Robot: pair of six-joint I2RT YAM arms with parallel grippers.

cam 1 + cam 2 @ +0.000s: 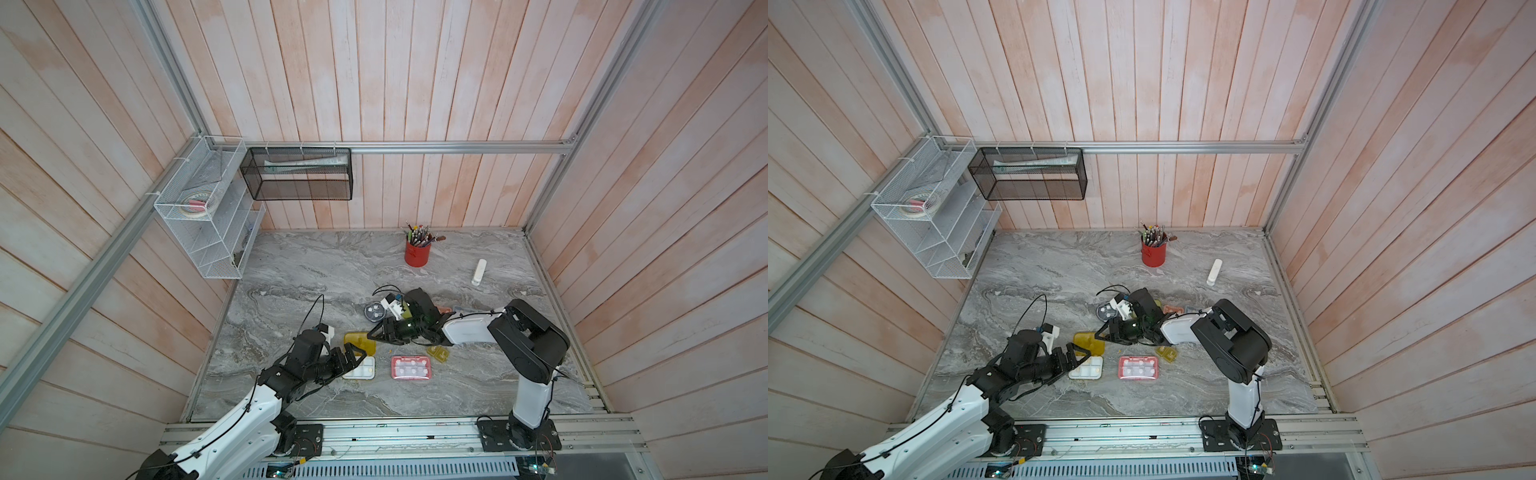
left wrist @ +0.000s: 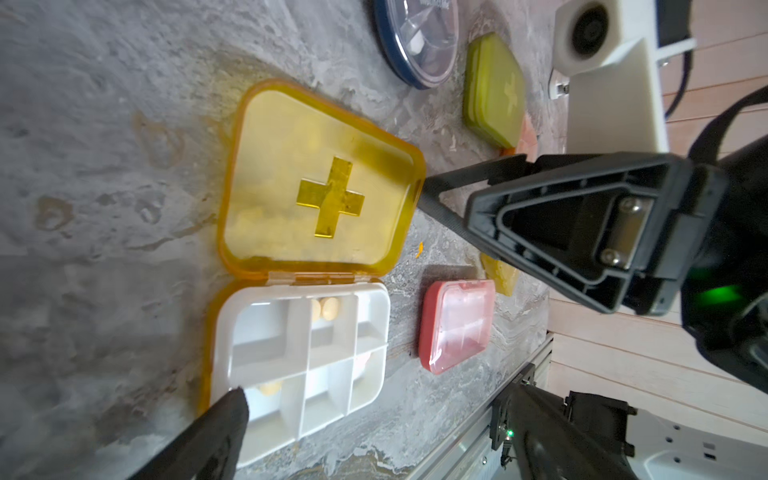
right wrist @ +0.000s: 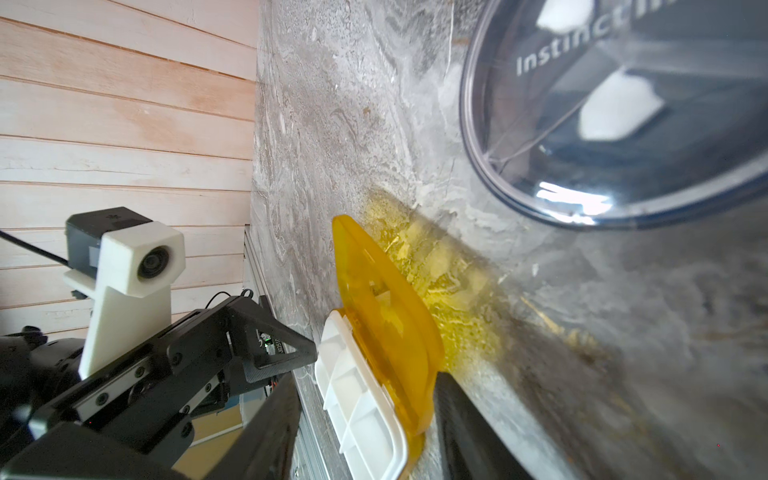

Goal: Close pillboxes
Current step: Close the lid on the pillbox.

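Top views overlook the table (image 1: 311, 270); wrist views closely share yellow pillbox (image 2: 316, 187).

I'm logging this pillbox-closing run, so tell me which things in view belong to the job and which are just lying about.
Job in hand:
- yellow pillbox, lid open
- pink-red pillbox
- round dark pillbox
- lime-olive pillbox
- small yellow pillbox
- orange pillbox

Lying about:
- red cup of pencils
- white stick
- white wire basket
- black mesh basket
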